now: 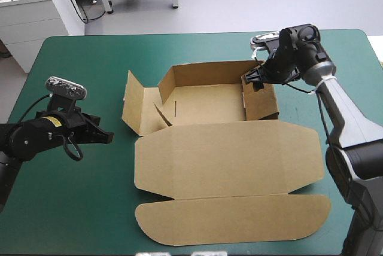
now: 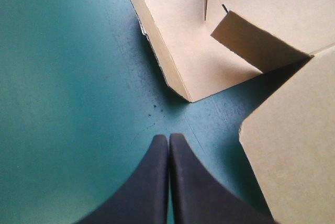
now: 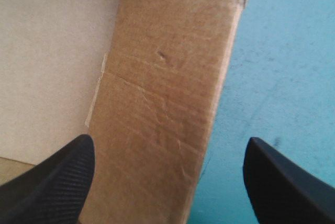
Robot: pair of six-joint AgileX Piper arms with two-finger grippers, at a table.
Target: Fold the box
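Count: one brown box (image 1: 227,154), two grippers, and that was it on the teal-green surface (image 1: 78,208).
Box parts: one tuck flap, one lid panel, one tray, one side flap hanging out on the left.
Where the box sat: roughly mid-surface, a bit right of centre, with the tuck flap close to the near edge.
Long axis: the flap, lid and tray all ran long-ways left to right, more or less in line with the surface's near edge.
Facing: hinge side away from the robot, so the open tray sat on the far side and the lid lay flat toward the near edge.
Nearest: the tuck flap (image 1: 233,220), rounded corners, lying flat.
Next back: the lid (image 1: 227,157), also flat, creased where it met the flap.
Left gripper (image 1: 106,137): high over the surface left of the box, level with the lid's far edge and aimed at the box.
Left fingers (image 2: 152,182): pressed together in one point with nothing in them, with bare cover ahead of the tip in the wrist view.
Side flap (image 2: 193,51): just ahead of that gripper, splayed out from the tray's left end, not tucked in.
Tray (image 1: 209,103): back wall up, right wall up, short inner tab leaning in on the left.
Right gripper (image 1: 254,79): farthest back, at the tray's far right corner.
Right fingers (image 3: 52,187): spread wide, one inside the tray and one outside, with the right wall (image 3: 162,103) standing between them. Couldn't tell if either one touched it.
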